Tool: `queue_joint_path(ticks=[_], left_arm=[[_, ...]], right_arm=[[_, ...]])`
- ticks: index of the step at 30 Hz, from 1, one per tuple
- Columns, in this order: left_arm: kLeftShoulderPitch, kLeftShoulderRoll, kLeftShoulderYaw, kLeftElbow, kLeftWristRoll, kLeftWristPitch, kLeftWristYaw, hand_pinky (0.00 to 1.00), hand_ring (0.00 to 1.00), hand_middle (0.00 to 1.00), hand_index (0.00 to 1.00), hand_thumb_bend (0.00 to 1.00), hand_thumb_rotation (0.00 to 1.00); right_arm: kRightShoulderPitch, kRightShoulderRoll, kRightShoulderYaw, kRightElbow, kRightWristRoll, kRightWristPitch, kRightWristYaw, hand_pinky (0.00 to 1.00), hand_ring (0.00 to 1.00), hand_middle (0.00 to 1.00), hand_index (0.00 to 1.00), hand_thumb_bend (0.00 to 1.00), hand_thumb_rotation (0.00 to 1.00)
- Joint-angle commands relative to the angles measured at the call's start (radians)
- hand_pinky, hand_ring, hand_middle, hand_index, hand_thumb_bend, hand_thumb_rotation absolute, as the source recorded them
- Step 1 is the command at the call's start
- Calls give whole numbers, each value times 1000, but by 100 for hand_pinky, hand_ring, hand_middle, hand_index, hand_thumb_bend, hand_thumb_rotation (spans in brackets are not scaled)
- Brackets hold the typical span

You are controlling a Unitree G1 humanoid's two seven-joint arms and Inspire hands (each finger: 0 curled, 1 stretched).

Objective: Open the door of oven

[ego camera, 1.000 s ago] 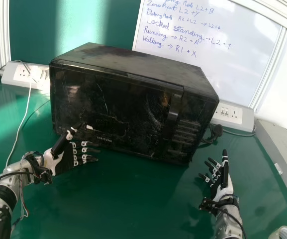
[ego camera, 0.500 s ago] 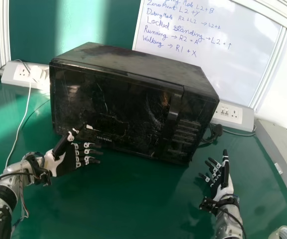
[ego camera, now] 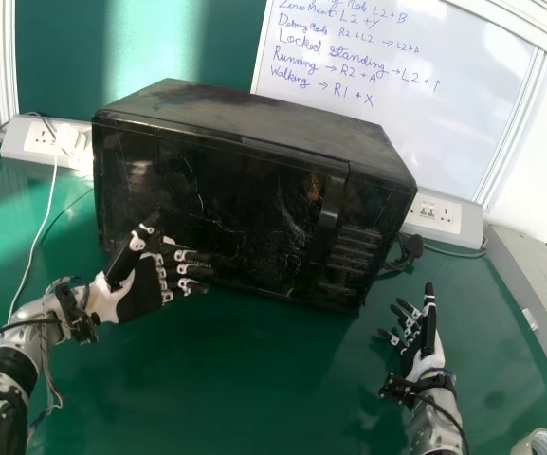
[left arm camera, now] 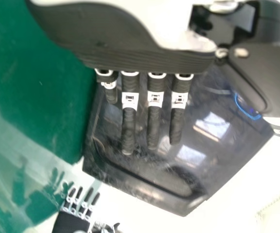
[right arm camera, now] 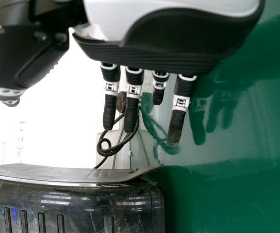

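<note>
Looking from left to right through the head view, I find a white socket strip (ego camera: 28, 152) on the green table (ego camera: 254, 389), with a white cable (ego camera: 38, 227) running down from it. My left hand (ego camera: 140, 292) comes next, its fingers straight and slightly spread, the thumb angled up and apart from them. It is in front of the lower left part of the black microwave oven (ego camera: 245, 118), fingers pointing rightward across the bottom edge of its front. I cannot tell whether they touch it. In the left wrist view, the hand (left arm camera: 154, 128) has its straight fingers over the glossy black surface.

The oven's door (ego camera: 230, 194) is closed, and its upright handle (ego camera: 330, 213) is well to the right of my left hand, just beside the slotted panel (ego camera: 356, 251). Farther right, near the oven's right end but apart from it, my right hand (ego camera: 428, 360) has its fingers extended and a little spread, the thumb upright. The oven is ahead and to the left of it. A roll of tape (ego camera: 542, 440) sits at the near right corner.
</note>
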Motion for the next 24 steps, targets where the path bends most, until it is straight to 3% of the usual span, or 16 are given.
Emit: queue_joint_path(ticks=[1, 8, 15, 24], left_arm=[[-18, -11, 12, -22, -25, -8, -20, 40, 54, 66, 70, 100, 78], [-25, -19, 9, -59, -57, 16, -69, 40, 60, 75, 74, 100, 75], [-22, -32, 13, -84, -93, 22, -99, 43, 67, 85, 88, 100, 75], [-15, -41, 3, -130, -114, 37, -120, 45, 69, 86, 92, 100, 78]], right_arm=[[17, 7, -3, 25, 1, 33, -11, 63, 75, 77, 74, 98, 77], [19, 4, -7, 28, 3, 34, -3, 64, 75, 77, 74, 97, 76], [17, 3, -6, 28, 0, 37, -4, 61, 74, 76, 72, 98, 77], [15, 4, -6, 27, 1, 39, -10, 63, 75, 75, 72, 96, 78]])
